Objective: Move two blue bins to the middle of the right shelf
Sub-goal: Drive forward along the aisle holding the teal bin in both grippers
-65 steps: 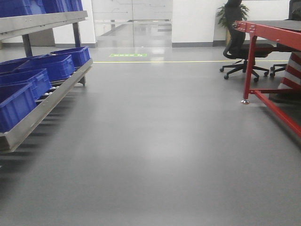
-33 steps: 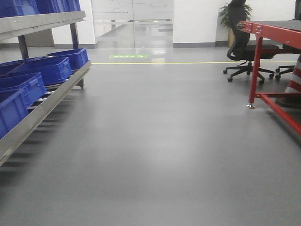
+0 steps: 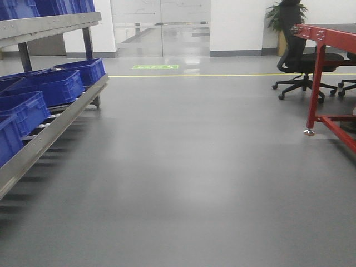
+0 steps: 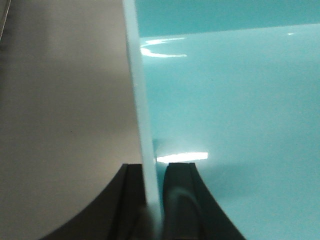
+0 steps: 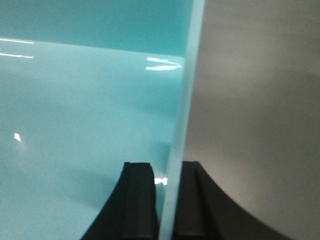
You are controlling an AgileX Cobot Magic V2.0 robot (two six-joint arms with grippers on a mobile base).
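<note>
- Two hands grip: left hand (image 4: pixel 152 171) pinches a turquoise bin wall (image 4: pixel 136 90).
- Likewise, right hand (image 5: pixel 167 171) clamps a bin wall.
- Several blue bins (image 3: pixel 55 86) line the left shelf (image 3: pixel 58 123).

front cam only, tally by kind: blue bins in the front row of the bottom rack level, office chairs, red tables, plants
blue plastic bins, front row of the grey metal rack lower level: 4 (nearest one cut off by the frame)
black office chairs: 2 (the second shows only its legs at the right edge)
red metal-framed table: 1
potted green plant: 1
total: 8
</note>
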